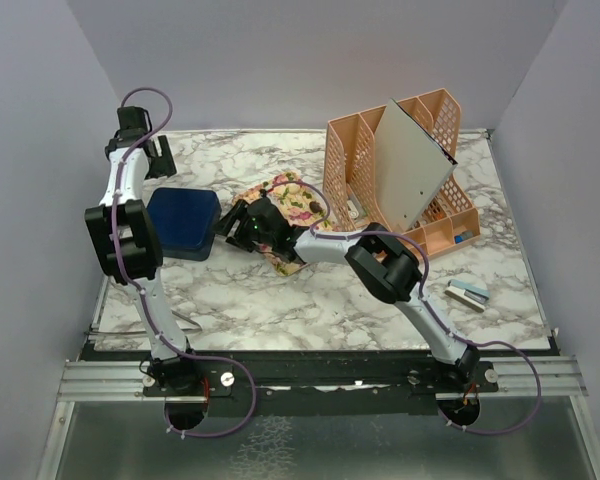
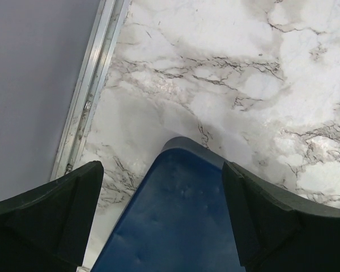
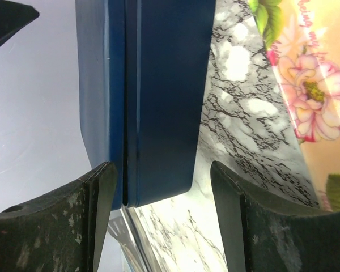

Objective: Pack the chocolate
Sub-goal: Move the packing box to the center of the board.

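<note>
The dark blue box [image 1: 183,222] lies on the marble table with its lid on, left of centre. My left gripper [image 1: 158,160] hangs open above the box's far corner [image 2: 181,215] without touching it. At the box's right edge my right gripper [image 1: 225,222] is open, and the near corner of the box [image 3: 158,102] with its lid seam sits between the fingers. A few small dark bits that may be chocolate [image 1: 317,210] show on the flat floral bag or sheet, too small to tell. No chocolate shows in either wrist view.
A peach desk organizer [image 1: 435,215] stands at the back right with a grey board [image 1: 412,165] leaning in it. A small blue-and-white object [image 1: 468,292] lies at the right. A metal rail [image 2: 90,85] and grey wall bound the table's left edge. The floral bag or sheet lies just beyond the right gripper.
</note>
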